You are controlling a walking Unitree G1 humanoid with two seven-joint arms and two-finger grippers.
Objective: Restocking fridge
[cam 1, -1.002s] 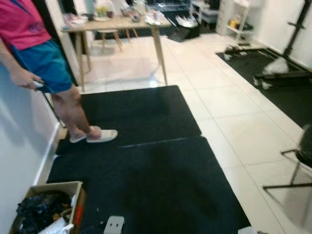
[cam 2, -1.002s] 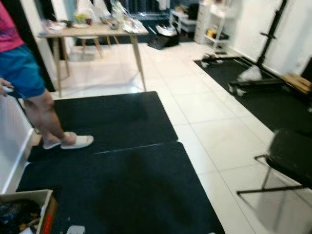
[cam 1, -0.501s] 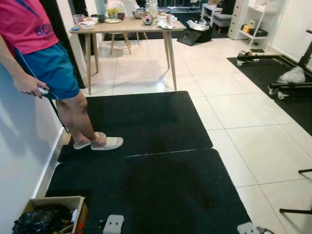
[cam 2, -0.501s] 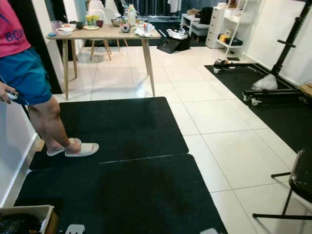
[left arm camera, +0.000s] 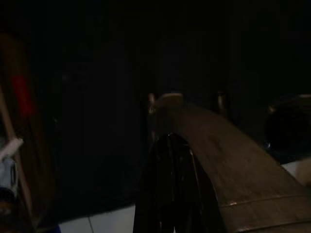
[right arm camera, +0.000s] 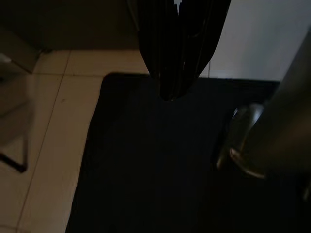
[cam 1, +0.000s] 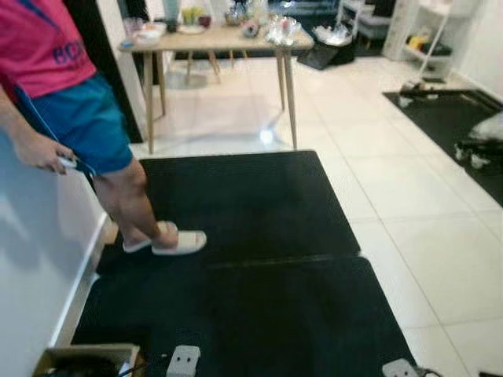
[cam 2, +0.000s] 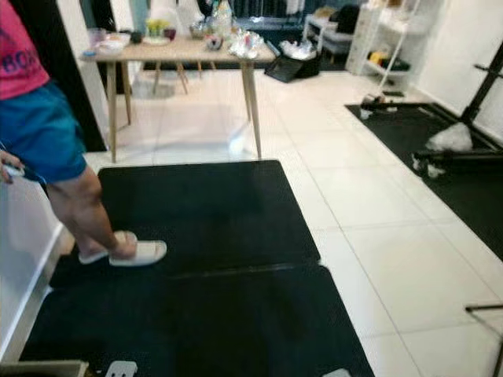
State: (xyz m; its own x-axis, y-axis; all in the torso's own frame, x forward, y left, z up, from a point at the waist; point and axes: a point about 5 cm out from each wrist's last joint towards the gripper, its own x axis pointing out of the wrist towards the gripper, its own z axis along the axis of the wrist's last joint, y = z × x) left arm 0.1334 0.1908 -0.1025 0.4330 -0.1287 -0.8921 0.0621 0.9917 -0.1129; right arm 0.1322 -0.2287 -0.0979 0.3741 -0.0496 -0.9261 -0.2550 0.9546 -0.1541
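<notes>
Black floor mats [cam 1: 251,275], coarse-textured and laid edge to edge on glossy white tiles [cam 1: 409,204], run through the middle of the frame as the robot crosses a living room on a fridge-restocking errand; no fridge or groceries can be made out. At upper left, a person [cam 1: 71,118] in a pink shirt, blue shorts and pale slides stands by the white wall, apparently keeping clear. A cardboard box [cam 1: 82,360] sits at lower left. At top centre, a wooden surface [cam 1: 212,35] on slim tapered legs carries bowls and clutter. Both arms hang idle: the left gripper [left arm camera: 167,194] and right gripper [right arm camera: 175,63] each show their fingers pressed together, holding nothing.
</notes>
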